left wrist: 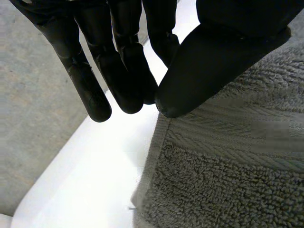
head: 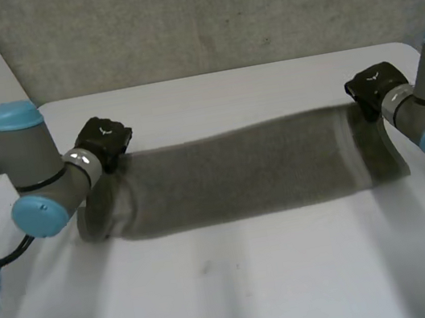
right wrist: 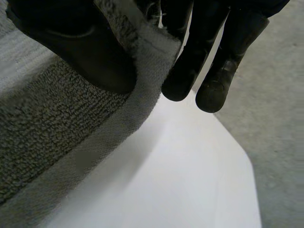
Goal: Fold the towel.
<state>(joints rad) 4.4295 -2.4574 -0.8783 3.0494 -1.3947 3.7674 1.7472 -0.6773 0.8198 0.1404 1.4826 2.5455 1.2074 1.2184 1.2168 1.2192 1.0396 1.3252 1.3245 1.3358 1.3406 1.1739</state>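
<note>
Grey terry towel (head: pixel 240 175) with banded hems lies stretched across the white table (head: pixel 258 282) — right hand (right wrist: pixel 85 47) pinches its far right corner; left hand (left wrist: pixel 213 57) sits at its far left corner, grip I cannot tell.

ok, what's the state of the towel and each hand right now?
towel: stretched out long between both hands, held at its far corners.
left hand: shut on towel, corner pinched between thumb and fingers.
right hand: shut on towel, edge pinched between thumb and fingers.
</note>
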